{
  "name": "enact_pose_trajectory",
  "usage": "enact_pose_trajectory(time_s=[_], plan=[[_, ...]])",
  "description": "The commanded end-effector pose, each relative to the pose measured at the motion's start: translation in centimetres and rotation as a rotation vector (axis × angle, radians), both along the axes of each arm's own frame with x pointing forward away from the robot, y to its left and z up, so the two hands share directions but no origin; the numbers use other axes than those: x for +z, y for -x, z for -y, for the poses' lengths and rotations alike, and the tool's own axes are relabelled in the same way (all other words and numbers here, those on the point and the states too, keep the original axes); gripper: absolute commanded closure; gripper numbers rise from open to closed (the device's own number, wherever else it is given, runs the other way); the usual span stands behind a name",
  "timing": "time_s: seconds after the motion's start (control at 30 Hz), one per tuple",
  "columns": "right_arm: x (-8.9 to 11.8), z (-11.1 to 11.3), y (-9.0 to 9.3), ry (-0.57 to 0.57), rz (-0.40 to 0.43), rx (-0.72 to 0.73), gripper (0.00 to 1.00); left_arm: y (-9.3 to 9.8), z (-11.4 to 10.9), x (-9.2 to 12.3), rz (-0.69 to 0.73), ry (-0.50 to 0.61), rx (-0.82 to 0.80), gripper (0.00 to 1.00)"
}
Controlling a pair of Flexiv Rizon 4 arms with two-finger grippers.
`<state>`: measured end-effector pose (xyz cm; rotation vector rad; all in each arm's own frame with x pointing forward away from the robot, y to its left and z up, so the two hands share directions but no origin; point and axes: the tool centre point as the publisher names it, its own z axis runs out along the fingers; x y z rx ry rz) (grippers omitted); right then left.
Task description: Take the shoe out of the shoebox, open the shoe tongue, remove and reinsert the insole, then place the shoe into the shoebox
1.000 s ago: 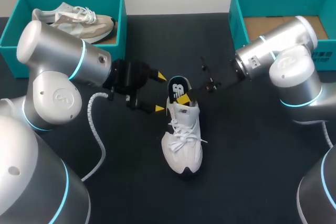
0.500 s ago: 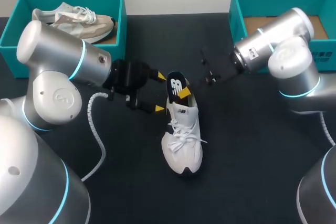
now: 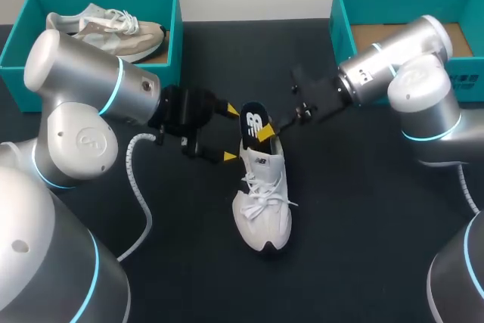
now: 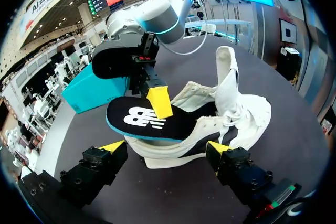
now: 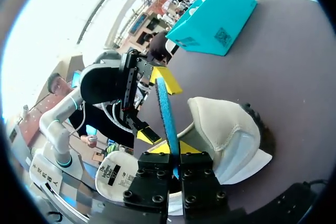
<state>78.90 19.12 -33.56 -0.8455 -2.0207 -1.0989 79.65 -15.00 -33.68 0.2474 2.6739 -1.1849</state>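
- Insole (image 4: 142,121): pinched edge-on by right gripper (image 3: 265,132), fingers nearly together; front end tucked inside white sneaker (image 3: 263,202).
- Left gripper (image 3: 230,133): spread wide, holding nothing, flanking the heel, seemingly without contact.
- Sneaker: upright on table (image 3: 363,247), well apart from teal shoebox (image 3: 342,32).
- Risk: unheld sneaker probably drags or tips along with the insole.

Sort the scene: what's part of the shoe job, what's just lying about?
Job: white shoe, insole gripped by right tool, left tool open beside the heel, right shoebox with no shoe visible.
Lying about: left shoebox, beige shoe inside it.
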Motion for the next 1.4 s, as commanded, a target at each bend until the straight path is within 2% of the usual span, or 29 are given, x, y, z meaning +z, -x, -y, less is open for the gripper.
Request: enact_pose_trajectory(time_s=[0.03, 0.13, 0.23, 0.27, 0.4, 0.43, 0.47, 0.5, 0.77, 1.0, 1.17, 1.3, 1.4], plan=[[-0.3, -0.4, 0.6, 0.006, -0.004, -0.001, 0.89, 0.1, 0.0, 0.0, 0.001, -0.003, 0.001, 0.00], [-0.6, -0.3, 1.1, 0.019, -0.013, -0.003, 0.86, 0.1, 0.0, 0.0, 0.001, -0.003, 0.001, 0.00], [-0.9, -0.4, 1.5, 0.031, -0.023, -0.001, 0.71, 0.1, 0.0, 0.0, 0.001, -0.003, 0.001, 0.00], [-1.0, -0.5, 1.6, 0.046, -0.034, 0.006, 0.71, 0.1, 0.0, 0.0, 0.001, -0.003, 0.001, 0.00], [-1.2, -0.6, 1.8, 0.062, -0.048, 0.014, 0.75, 0.1, 0.0, 0.0, 0.001, -0.003, 0.001, 0.00], [-1.2, -0.6, 1.8, 0.067, -0.049, 0.015, 0.80, 0.1, 0.0, 0.0, 0.001, -0.003, 0.001, 0.00], [-1.3, -0.6, 1.8, 0.073, -0.053, 0.016, 0.95, 0.1, 0.0, 0.0, 0.001, -0.003, 0.001, 0.00], [-1.3, -0.7, 1.8, 0.080, -0.055, 0.019, 1.00, 0.1, 0.0, 0.0, 0.001, -0.003, 0.001, 0.00], [-0.7, -0.6, 1.5, 0.126, -0.089, 0.039, 1.00, 0.1, 0.0, 0.0, 0.001, -0.003, 0.001, 0.00], [-1.5, -0.4, 3.1, 0.191, -0.164, 0.076, 1.00, 0.1, 0.0, 0.0, 0.001, -0.003, 0.001, 0.00], [-2.1, -0.4, 4.0, 0.189, -0.178, 0.061, 1.00, 0.1, 0.0, 0.0, 0.001, -0.003, 0.001, 0.00], [-2.2, -0.5, 4.1, 0.197, -0.187, 0.055, 1.00, 0.1, 0.0, 0.0, 0.001, -0.003, 0.001, 0.00], [-1.7, -0.3, 3.8, 0.209, -0.162, 0.044, 0.99, 0.1, 0.0, 0.0, 0.001, -0.003, 0.001, 0.00]])
